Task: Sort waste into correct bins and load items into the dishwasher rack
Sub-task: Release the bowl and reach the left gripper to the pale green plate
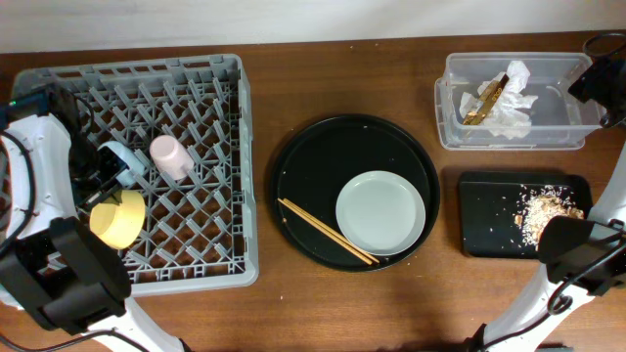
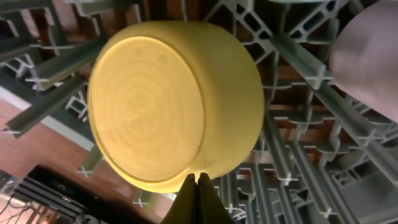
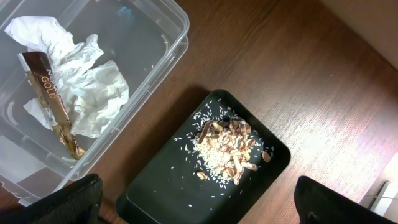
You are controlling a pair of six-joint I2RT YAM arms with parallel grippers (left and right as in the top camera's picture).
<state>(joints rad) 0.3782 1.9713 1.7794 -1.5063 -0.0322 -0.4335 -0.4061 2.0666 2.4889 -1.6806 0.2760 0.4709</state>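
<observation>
The yellow bowl [image 2: 168, 99] lies on its side in the grey dishwasher rack [image 1: 196, 64], base toward the left wrist camera; it also shows overhead [image 1: 117, 219]. My left gripper [image 2: 196, 180] is pinched shut at the bowl's lower edge. The pink cup [image 1: 168, 156] and light-blue cup [image 1: 122, 156] sit in the rack beside it. My right gripper [image 3: 199, 202] is wide open and empty, high above the shallow black tray [image 3: 168, 186] that holds the food scraps [image 3: 227, 146]. The clear tub [image 3: 168, 25] holds the white napkin [image 3: 93, 93] and gold wrapper [image 3: 53, 102].
The large round black tray [image 1: 313, 156] lies mid-table with the pale grey plate [image 1: 380, 212] and the chopsticks [image 1: 328, 232] on it. The clear tub [image 1: 562, 73] stands at the back right and the shallow black tray [image 1: 489, 215] in front of it.
</observation>
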